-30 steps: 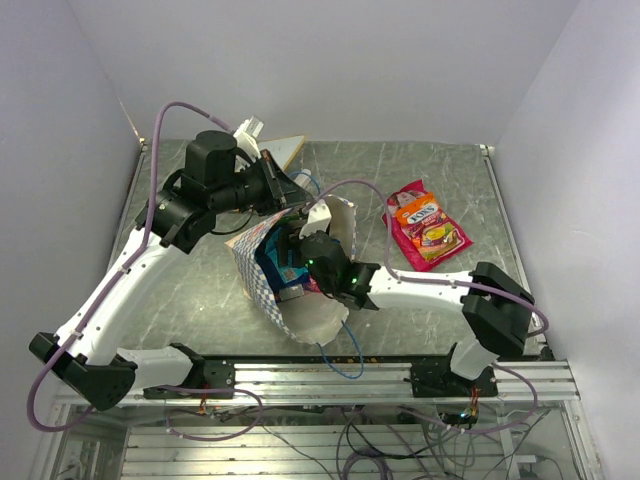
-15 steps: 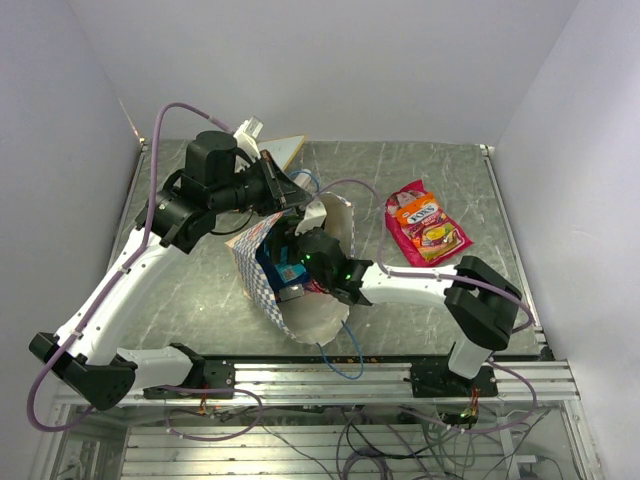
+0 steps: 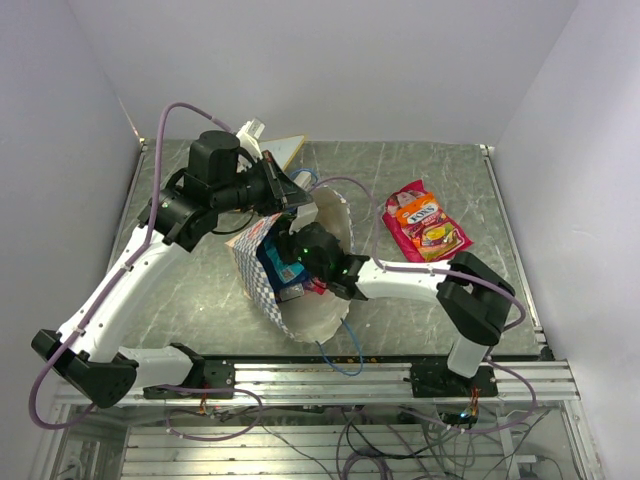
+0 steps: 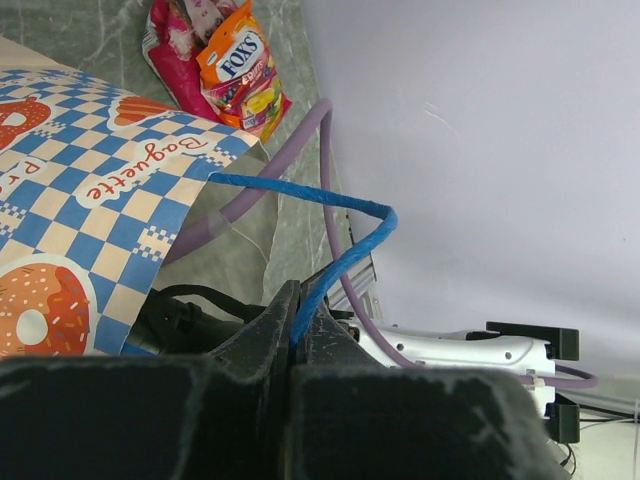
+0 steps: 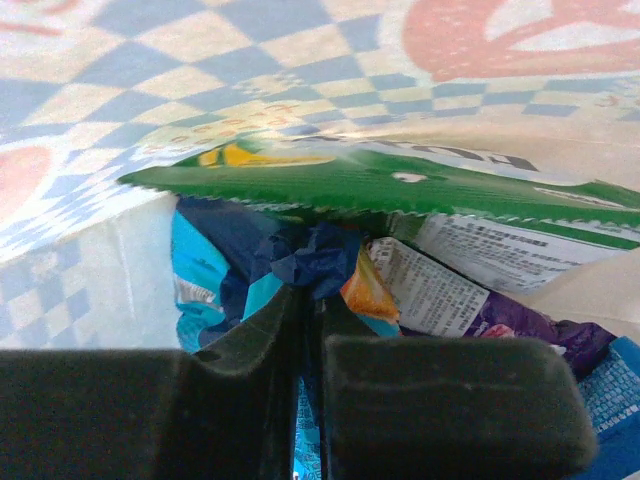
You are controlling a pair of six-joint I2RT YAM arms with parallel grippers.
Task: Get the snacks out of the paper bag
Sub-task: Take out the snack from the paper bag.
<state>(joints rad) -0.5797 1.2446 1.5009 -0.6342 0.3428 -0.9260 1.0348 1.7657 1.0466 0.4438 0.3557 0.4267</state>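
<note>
The paper bag [image 3: 305,312] lies on its side mid-table with its mouth facing right. My left gripper [image 3: 296,197] is shut on the bag's blue string handle [image 4: 300,195], which holds the upper lip of the bag [image 4: 90,190] up. My right gripper [image 3: 291,263] reaches inside the bag. Its jaws [image 5: 310,292] are shut on the crumpled edge of a blue packet [image 5: 318,252]. A green packet [image 5: 400,185] lies just above it and a purple packet [image 5: 535,328] at lower right. An orange snack packet lies on top of a red-pink one on the table to the right of the bag.
A flat white board with a wooden edge [image 3: 285,150] leans at the back behind the left arm. The second blue string handle [image 3: 340,362] trails over the front rail. The right arm's purple cable [image 4: 300,150] arches over the bag's mouth.
My right gripper has pushed further left into the bag and closed from open onto the blue packet. The left gripper has kept its hold on the handle.
</note>
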